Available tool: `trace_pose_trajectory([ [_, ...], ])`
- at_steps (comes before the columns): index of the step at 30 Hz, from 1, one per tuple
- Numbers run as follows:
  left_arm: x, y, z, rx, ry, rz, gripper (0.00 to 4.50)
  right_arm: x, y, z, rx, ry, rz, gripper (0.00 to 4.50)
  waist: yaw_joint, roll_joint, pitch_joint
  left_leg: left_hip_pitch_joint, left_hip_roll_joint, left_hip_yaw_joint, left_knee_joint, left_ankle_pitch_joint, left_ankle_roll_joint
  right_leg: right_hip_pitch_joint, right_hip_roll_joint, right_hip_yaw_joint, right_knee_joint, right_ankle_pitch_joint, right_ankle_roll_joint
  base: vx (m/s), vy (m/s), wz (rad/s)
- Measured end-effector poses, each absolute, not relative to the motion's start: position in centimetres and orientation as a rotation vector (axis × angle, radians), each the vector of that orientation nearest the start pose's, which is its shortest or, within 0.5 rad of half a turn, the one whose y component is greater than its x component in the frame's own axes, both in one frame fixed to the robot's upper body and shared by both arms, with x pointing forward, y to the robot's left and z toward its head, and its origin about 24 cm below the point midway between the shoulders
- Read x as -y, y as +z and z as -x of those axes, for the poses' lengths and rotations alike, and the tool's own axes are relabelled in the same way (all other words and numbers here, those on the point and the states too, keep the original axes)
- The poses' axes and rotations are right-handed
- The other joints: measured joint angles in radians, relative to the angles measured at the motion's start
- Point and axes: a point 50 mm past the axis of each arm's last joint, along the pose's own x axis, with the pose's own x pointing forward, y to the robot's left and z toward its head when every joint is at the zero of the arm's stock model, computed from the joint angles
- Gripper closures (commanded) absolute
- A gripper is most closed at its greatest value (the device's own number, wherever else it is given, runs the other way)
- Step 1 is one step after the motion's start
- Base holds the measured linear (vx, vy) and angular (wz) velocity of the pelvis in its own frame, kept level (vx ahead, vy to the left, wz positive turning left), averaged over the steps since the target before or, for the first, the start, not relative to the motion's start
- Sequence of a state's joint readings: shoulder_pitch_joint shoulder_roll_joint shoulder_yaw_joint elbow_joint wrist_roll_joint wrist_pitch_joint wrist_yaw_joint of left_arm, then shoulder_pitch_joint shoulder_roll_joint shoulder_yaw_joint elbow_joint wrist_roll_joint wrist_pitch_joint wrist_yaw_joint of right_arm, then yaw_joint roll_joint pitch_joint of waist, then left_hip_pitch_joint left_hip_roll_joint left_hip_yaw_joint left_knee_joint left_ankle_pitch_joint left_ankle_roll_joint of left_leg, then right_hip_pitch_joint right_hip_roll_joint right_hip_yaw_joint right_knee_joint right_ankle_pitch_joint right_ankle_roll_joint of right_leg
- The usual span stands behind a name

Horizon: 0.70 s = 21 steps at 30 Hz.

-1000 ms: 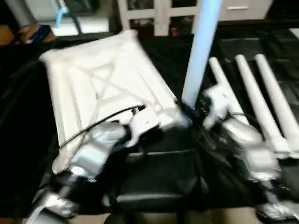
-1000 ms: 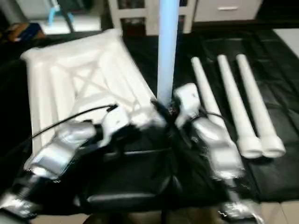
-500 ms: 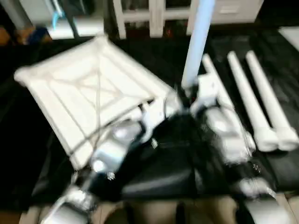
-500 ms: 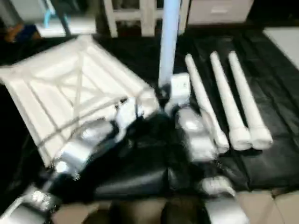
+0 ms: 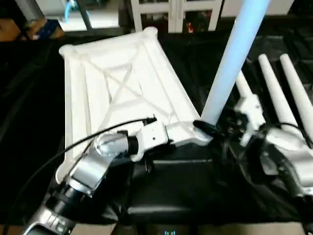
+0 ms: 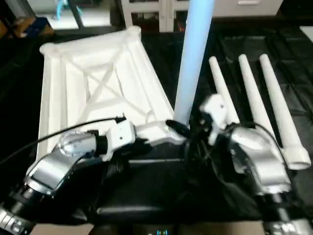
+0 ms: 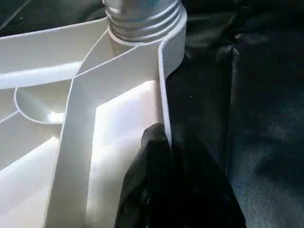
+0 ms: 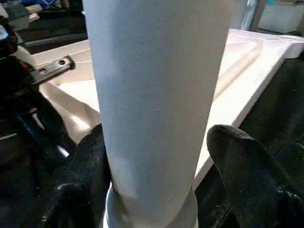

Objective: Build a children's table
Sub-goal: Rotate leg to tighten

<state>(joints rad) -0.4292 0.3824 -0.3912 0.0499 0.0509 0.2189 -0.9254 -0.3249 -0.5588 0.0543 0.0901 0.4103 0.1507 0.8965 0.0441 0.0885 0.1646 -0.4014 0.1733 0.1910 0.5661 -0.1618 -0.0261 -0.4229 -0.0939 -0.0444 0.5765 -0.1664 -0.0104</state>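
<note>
The children's table top lies upside down on black cloth, X-ribs facing up. One leg stands upright in the near right corner socket, and its threaded end sits in that socket. My left gripper is shut on the top's near rim, close to that corner. My right gripper is at the base of the upright leg, open, one finger a little clear of the tube. Three more legs lie side by side to the right.
A white shelving unit stands along the back edge. Creased black cloth lies in front of me, between my forearms. Blue and brown clutter sits at the far left. Black cloth covers the work area.
The whole view has shifted with my head. The leg still stands in the corner socket, my left gripper keeps its hold on the rim, and my right gripper stays at the leg's base.
</note>
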Motion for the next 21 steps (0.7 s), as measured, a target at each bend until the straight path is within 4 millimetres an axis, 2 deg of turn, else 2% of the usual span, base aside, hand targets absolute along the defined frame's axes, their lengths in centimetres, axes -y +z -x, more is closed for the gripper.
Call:
trace_pose_trajectory([
  [12, -9.0, 8.5, -28.4, -0.166, -1.248, -0.572, 4.50, 18.9, 11.3, -28.8, -0.054, 1.009, 0.102, 2.26, -0.003, 0.000, 0.000, 0.000, 0.000, 0.006, 0.001, 0.000, 0.000, -0.001, -0.001, 0.004, 0.001, 0.000, 0.000, 0.000, 0.000, 0.00],
  [16, -9.1, 8.4, -28.4, -0.168, -1.247, -0.572, 4.50, 18.7, 11.3, -29.0, -0.052, 1.005, 0.109, 2.48, -0.006, 0.000, 0.000, 0.000, 0.000, 0.006, 0.002, 0.000, 0.000, -0.001, -0.001, 0.005, 0.001, 0.000, 0.000, 0.000, 0.000, 0.00],
  [21, -9.3, 8.3, -28.6, -0.180, -1.220, -0.581, 4.50, 17.7, 11.0, -29.6, -0.044, 0.945, 0.122, 2.53, -0.015, -0.001, 0.000, 0.002, 0.001, 0.006, 0.004, 0.000, 0.000, 0.000, 0.000, 0.005, 0.002, 0.002, 0.000, 0.000, 0.000, 0.00],
])
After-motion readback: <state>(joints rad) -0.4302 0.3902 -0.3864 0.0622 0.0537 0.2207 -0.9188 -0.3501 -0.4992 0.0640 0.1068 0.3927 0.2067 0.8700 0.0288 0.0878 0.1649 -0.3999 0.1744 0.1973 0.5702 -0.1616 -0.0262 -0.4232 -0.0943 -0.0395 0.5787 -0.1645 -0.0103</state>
